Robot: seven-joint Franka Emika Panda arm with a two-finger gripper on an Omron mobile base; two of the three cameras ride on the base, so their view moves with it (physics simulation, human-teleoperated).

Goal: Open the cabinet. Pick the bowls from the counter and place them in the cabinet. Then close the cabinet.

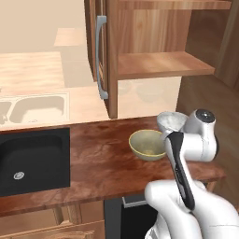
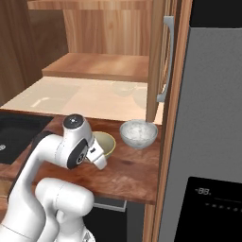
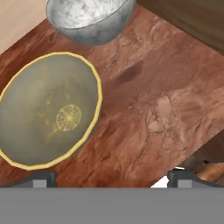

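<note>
The cabinet [image 1: 158, 63] [image 2: 99, 66] stands open above the counter [image 1: 102, 158] [image 2: 127, 170] [image 3: 148, 109], both doors swung out and its wooden shelf bare. Two bowls sit side by side on the counter. One is olive-yellow [image 1: 147, 144] [image 2: 105, 143] [image 3: 48, 109]. The other is white-grey [image 1: 170, 120] [image 2: 138, 133] [image 3: 87, 17] and lies just beyond it. In the hand view my gripper [image 3: 113, 177] hangs open over the counter. It holds nothing, and the olive bowl lies under its left fingertip [image 3: 43, 177].
A black sink [image 1: 32, 161] [image 2: 14, 132] is set into the counter to the left. The left cabinet door with its grey handle [image 1: 100, 56] hangs over the counter's back. The right door [image 2: 166, 61] stands beside a tall grey fridge [image 2: 212, 118]. The shiny wall behind reflects the counter and its sink [image 1: 32, 107].
</note>
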